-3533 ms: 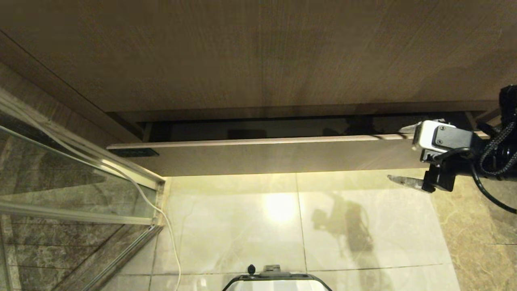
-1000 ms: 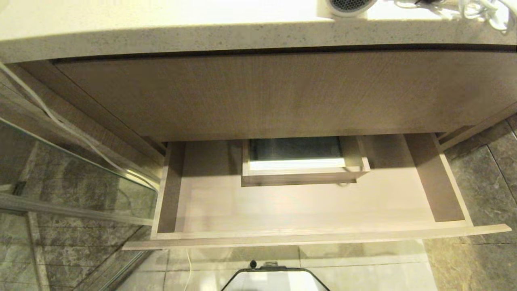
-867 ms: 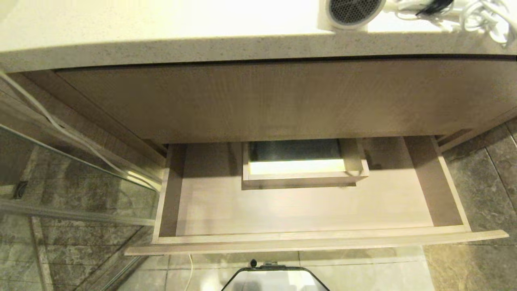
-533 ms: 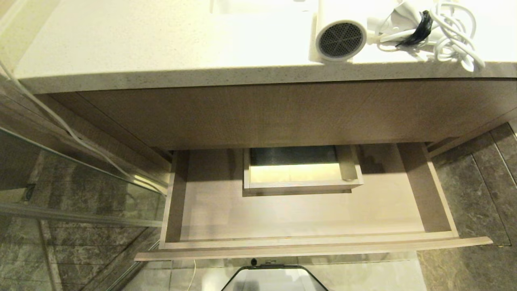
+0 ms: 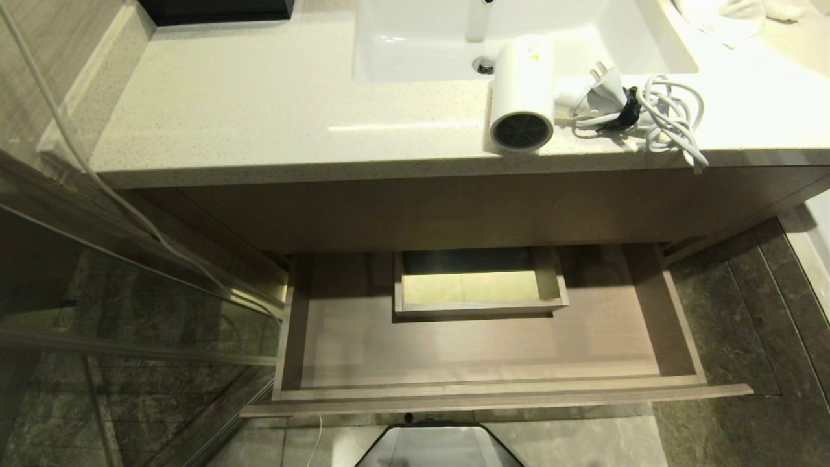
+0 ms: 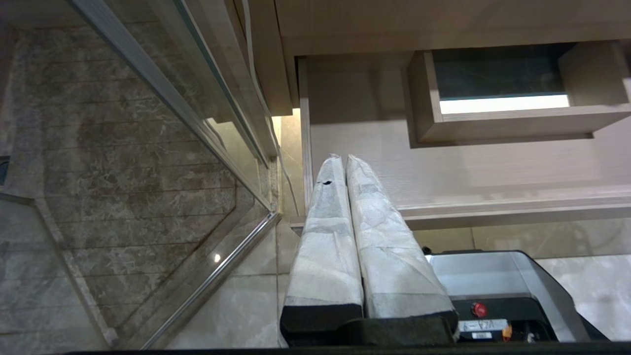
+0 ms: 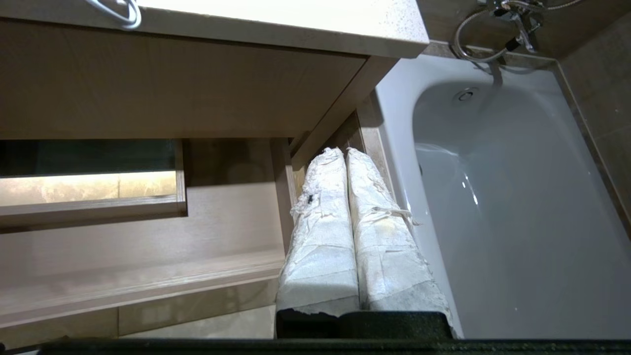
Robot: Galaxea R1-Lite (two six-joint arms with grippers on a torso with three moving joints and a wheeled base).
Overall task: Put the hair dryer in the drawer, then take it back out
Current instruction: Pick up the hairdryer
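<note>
The white hair dryer (image 5: 522, 94) lies on the pale countertop (image 5: 259, 117) near its front edge, dark mesh grille toward me, its bundled white cord (image 5: 655, 117) to the right. Below, the wide wood-grain drawer (image 5: 480, 350) stands pulled out and empty, with a boxed cut-out (image 5: 478, 288) at its middle back. Neither arm shows in the head view. My left gripper (image 6: 340, 158) is shut with nothing in it, low by the drawer's left front corner (image 6: 303, 224). My right gripper (image 7: 340, 150) is shut and empty, by the drawer's right side wall (image 7: 281, 192).
A white sink basin (image 5: 493, 39) sits behind the dryer. A glass shower panel (image 5: 97, 305) with a white cable (image 5: 97, 181) stands on the left. A bathtub (image 7: 508, 197) lies to the right of the vanity. My base (image 5: 441, 447) is below the drawer front.
The head view has risen: the hair dryer came fully into view, the countertop and sink partly. From 3.5 s ago the drawer went from barely open to fully pulled out, and the right gripper left the head view.
</note>
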